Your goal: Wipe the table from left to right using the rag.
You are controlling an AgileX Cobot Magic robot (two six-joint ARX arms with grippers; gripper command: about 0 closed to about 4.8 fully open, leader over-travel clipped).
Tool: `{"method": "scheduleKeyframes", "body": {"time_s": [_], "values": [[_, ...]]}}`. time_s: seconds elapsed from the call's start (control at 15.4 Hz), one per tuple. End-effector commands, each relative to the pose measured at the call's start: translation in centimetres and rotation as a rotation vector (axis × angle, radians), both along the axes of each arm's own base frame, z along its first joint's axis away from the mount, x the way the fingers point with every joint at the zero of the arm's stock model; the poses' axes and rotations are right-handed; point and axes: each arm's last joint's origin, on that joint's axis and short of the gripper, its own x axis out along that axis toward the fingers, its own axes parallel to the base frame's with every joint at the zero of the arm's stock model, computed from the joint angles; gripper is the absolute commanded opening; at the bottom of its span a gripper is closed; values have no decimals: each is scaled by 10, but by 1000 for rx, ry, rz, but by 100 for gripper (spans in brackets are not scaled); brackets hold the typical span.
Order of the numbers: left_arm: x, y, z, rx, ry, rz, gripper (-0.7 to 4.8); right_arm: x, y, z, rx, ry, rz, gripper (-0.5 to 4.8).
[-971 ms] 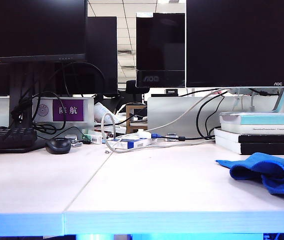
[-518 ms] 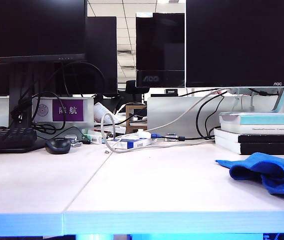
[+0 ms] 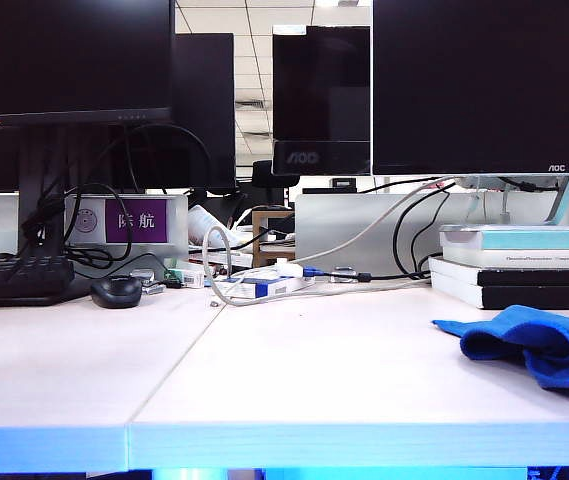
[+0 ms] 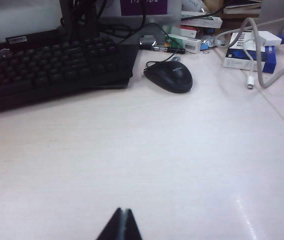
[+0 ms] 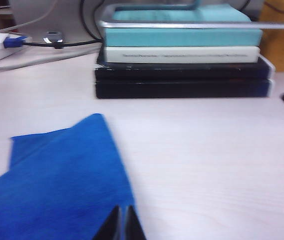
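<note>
The blue rag [image 3: 539, 350] lies rumpled on the right side of the white table [image 3: 314, 370], in front of a stack of books. Neither gripper shows in the exterior view. In the right wrist view the right gripper [image 5: 121, 207] is shut with nothing in it, its tips hanging over the near edge of the rag [image 5: 57, 185], apart from it. In the left wrist view the left gripper [image 4: 122, 210] is shut and empty above bare table [image 4: 156, 150], well short of the black mouse [image 4: 169, 77].
A black keyboard [image 3: 14, 275] and mouse [image 3: 116, 290] sit at the back left. Cables and small boxes [image 3: 264, 285] clutter the back middle. Stacked books [image 3: 519, 265] stand behind the rag under a monitor. A seam [image 3: 179, 365] splits the two table panels.
A bit of the right arm that showed at the right edge of the exterior view a second ago has gone out of view. The rag has not moved.
</note>
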Motion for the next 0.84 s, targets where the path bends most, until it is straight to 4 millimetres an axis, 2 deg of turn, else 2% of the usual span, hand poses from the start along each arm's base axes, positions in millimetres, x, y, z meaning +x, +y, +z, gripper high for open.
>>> {"method": "scheduleKeyframes", "body": {"time_s": [0.06,0.84], "values": [[0,0,-2,0,13,7,-3,0,0,-2,18,3,-15,23],[0,0,-1,0,12,7,-3,0,-1,-2,26,-3,-28,23]]}}
